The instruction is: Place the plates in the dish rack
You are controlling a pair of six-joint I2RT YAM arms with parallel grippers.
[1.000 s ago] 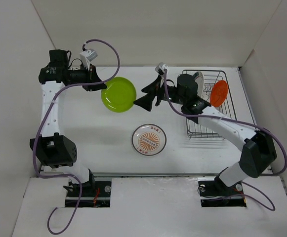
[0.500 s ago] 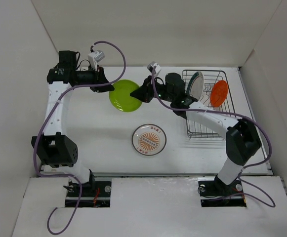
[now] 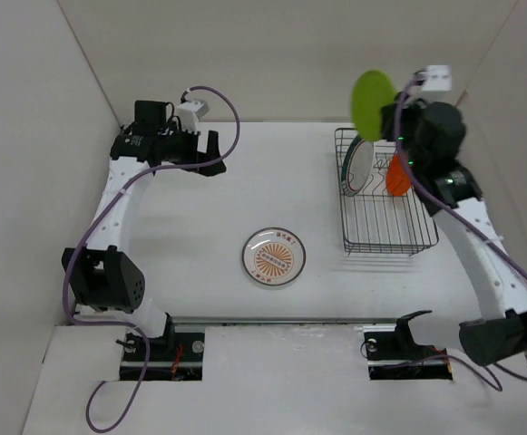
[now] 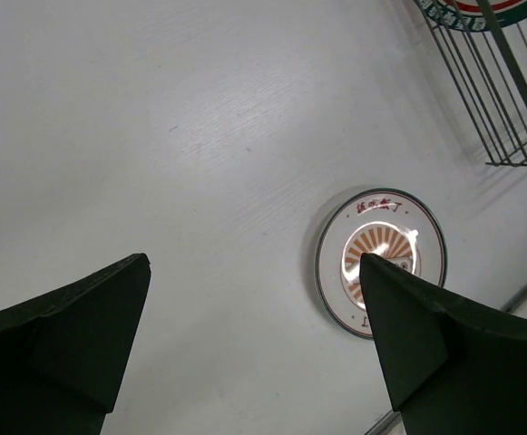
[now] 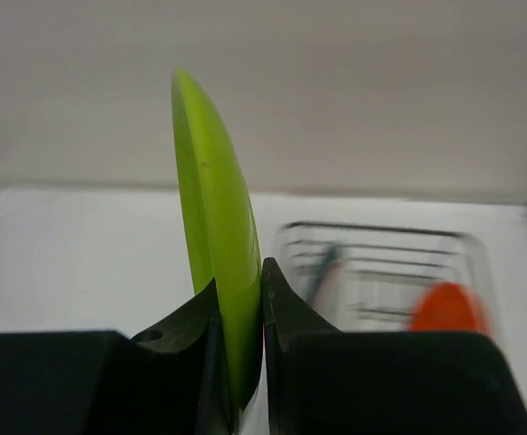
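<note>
The right tool (image 3: 392, 122) pinches the plain lime-green round plate (image 3: 373, 105) upright above the black wire dish rack (image 3: 390, 251) below it, so lowering it into a free slot looks next; the left tool (image 4: 252, 263) hangs spread.

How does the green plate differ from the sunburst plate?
The green plate is plain lime; the sunburst plate is white with an orange centre. The green plate is held on edge in the right claw; the sunburst plate lies flat on the table. Both are round.

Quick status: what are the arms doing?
Right gripper shut on green plate, raised by dish rack. Left gripper open, empty. Sunburst plate on table; path looks clear.
</note>
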